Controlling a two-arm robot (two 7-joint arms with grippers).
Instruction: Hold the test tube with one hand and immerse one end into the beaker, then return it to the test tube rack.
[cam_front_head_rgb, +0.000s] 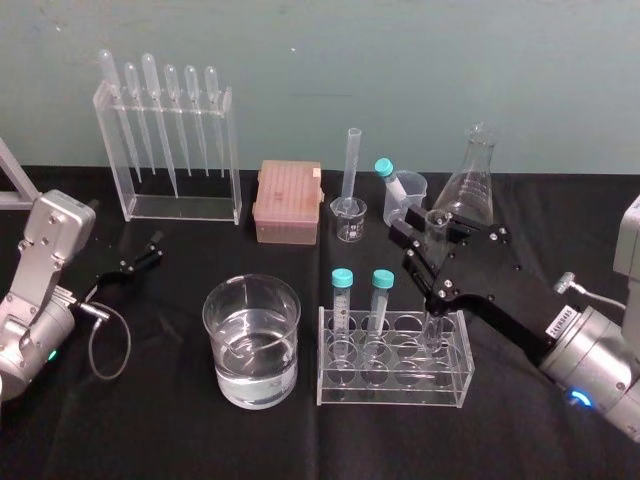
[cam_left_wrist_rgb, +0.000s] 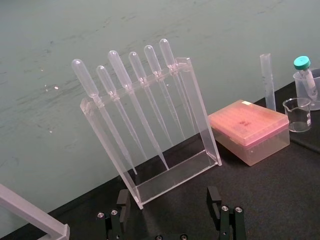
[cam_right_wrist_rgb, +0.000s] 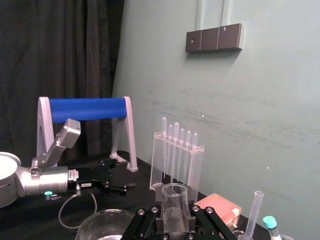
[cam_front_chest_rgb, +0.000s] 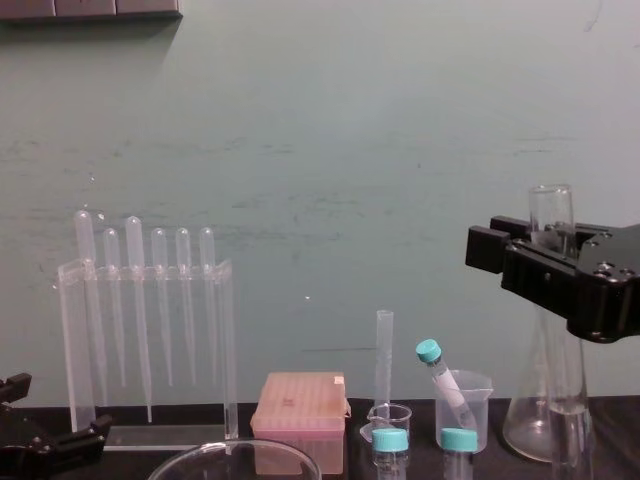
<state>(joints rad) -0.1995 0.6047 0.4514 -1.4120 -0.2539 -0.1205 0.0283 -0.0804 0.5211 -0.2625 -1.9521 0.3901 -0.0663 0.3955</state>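
Glass, likely light, slick and brittle: the test tube (cam_front_head_rgb: 433, 320) is held over the test tube rack (cam_front_head_rgb: 395, 392), right end. The right gripper (cam_front_head_rgb: 438, 238) clamps it just under the mouth, a sound hold. The left gripper (cam_front_head_rgb: 140, 262) idles at the bench's left, spread.

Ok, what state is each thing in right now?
test tube: upright, lower end over the rack, gripped near its mouth.
right tool: shut on the test tube.
left tool: open, idle at the left.
beaker: upright, part filled with clear liquid.
two capped tubes: upright in the rack.
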